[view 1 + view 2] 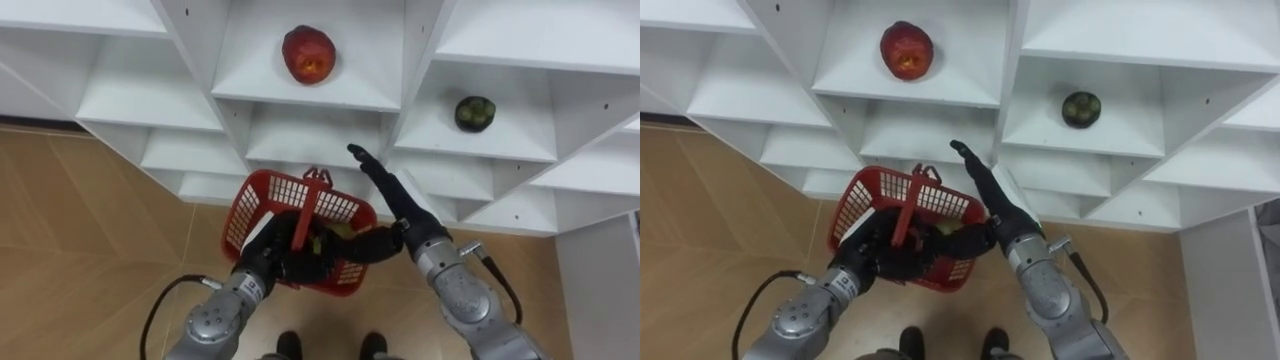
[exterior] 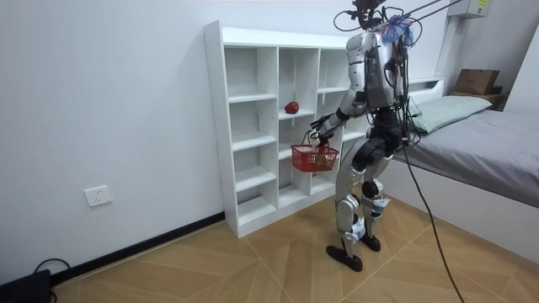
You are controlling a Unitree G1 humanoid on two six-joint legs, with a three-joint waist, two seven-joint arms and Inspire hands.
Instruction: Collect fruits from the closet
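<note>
On the wooden floor (image 2: 253, 261) before the white closet (image 2: 216, 126), the left robot hand (image 1: 283, 262) is curled round the handle of the red basket (image 1: 262, 205). A red fruit (image 1: 309, 54) lies on the middle shelf. The right robot hand (image 1: 392, 205) is spread above the basket. A green fruit (image 1: 475, 113) lies one compartment to the right, and the bed (image 2: 488, 143) stands beyond.

There is one white closet (image 2: 251, 98) (three columns of shelves across, going by the room view), and on its shelves lie two fruits, well apart: one red fruit (image 1: 309, 53) and one dark green fruit (image 1: 475, 113). One red basket (image 1: 285, 190) shows, and inside it one yellowish-green piece (image 1: 322, 240) can be made out; whether more lie beneath it cannot be told. The robot's hands number two, one left hand (image 1: 282, 262) and one right hand (image 1: 395, 205), and the room holds one bed (image 2: 488, 147), one cardboard box (image 2: 476, 81) and one wall socket (image 2: 98, 196).
</note>
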